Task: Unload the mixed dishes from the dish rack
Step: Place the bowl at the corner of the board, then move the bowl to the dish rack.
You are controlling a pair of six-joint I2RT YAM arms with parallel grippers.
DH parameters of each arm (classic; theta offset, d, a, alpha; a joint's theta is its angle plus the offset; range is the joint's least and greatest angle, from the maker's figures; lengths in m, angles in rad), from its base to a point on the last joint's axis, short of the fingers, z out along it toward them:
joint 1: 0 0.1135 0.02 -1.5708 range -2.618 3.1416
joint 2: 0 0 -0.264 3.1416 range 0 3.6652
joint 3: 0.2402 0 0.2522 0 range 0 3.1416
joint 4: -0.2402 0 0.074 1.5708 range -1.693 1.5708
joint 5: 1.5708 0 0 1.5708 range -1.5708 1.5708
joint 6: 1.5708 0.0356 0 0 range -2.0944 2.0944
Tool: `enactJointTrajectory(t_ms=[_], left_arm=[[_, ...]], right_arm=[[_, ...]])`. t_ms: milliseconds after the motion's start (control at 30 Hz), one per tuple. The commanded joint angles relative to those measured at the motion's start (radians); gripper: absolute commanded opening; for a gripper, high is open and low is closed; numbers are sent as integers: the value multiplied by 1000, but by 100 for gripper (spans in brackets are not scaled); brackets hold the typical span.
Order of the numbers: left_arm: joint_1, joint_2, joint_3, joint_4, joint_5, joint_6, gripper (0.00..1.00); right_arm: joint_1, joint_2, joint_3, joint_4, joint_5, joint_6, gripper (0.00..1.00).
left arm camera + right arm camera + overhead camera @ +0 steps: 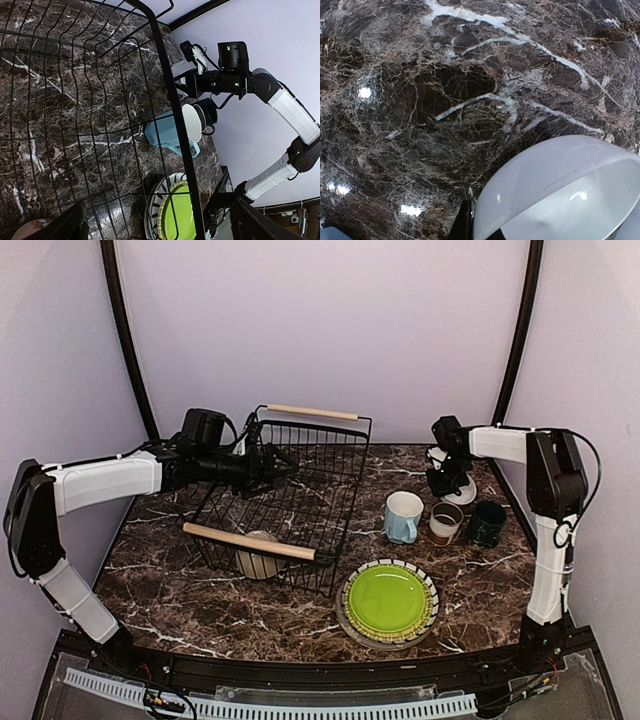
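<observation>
Far left: left gripper [280, 462] spread wide, holding nothing, reaching in over the far-left side of the big black wire dish rack [250, 540] with two pale wooden bar handles. Upright, that rack, with its near handle raised above the dark marble table [180, 590].

Lying against the near wall of the rack, just behind the near handle: one rounded cream bowl [260, 558], seemingly the last dish left inside. Probably glazed ceramic, so stiff, fairly heavy, slick and breakable. Best pinched across the rim, one finger inside and one outside, then lifted straight up clear of the wires.

Right of the rack, near edge: lime-green round plates [387, 600] stacked on a black-and-white striped plate [346, 618]. Behind these, in a row on the table: a light blue mug [403, 517], a brown-and-white cup [444, 523] and a dark green mug [487, 523], all upright.

Behind the cup: right gripper [447, 480] clenched tight, apparently nipping the thin rim of a white bowl [560, 190] at or just above the marble. Hard to tell contact with the table. Smooth and fragile too; lower gently before letting go.
</observation>
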Motion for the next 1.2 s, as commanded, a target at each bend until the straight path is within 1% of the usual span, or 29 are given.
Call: enactJointTrajectory(t_ms=[0,100,200,267,333,400,533,600,667,733,800,833,867,933,1067,1167], left_arm=[[-14,0,72,-161,-74,92,98],[-28,4,107,-278,-148,160,97],[-40,9,152,-374,-199,212,95],[-52,18,182,-464,-245,254,94],[-79,25,214,-597,-338,293,93],[-99,34,237,-678,-395,325,93],[-120,51,247,-776,-444,347,96],[-126,67,250,-806,-451,344,96],[-134,82,247,-829,-458,339,94],[-137,94,245,-842,-457,333,87],[-141,103,241,-849,-459,330,73],[-141,110,240,-851,-464,330,70],[-143,113,239,-853,-479,330,65],[-144,129,248,-864,-515,327,58],[-145,169,266,-875,-579,326,47],[-145,213,280,-878,-595,327,43]], right_arm=[[-3,16,31,-12,-16,2,5],[-3,15,25,-11,-14,5,11],[-3,8,23,-16,-19,5,21],[-2,-4,23,-21,-24,6,30],[-2,-25,17,-21,-31,11,39],[0,-50,9,-18,-43,12,48],[5,-104,-6,-16,-54,19,66],[10,-138,-17,-13,-63,23,72],[17,-179,-38,0,-75,22,77],[22,-222,-64,13,-86,22,80],[27,-265,-88,26,-89,20,82],[30,-285,-100,35,-90,19,83],[32,-313,-116,45,-91,14,84],[36,-350,-144,63,-92,11,86],[43,-402,-186,82,-95,12,87],[50,-431,-218,101,-92,8,89]])
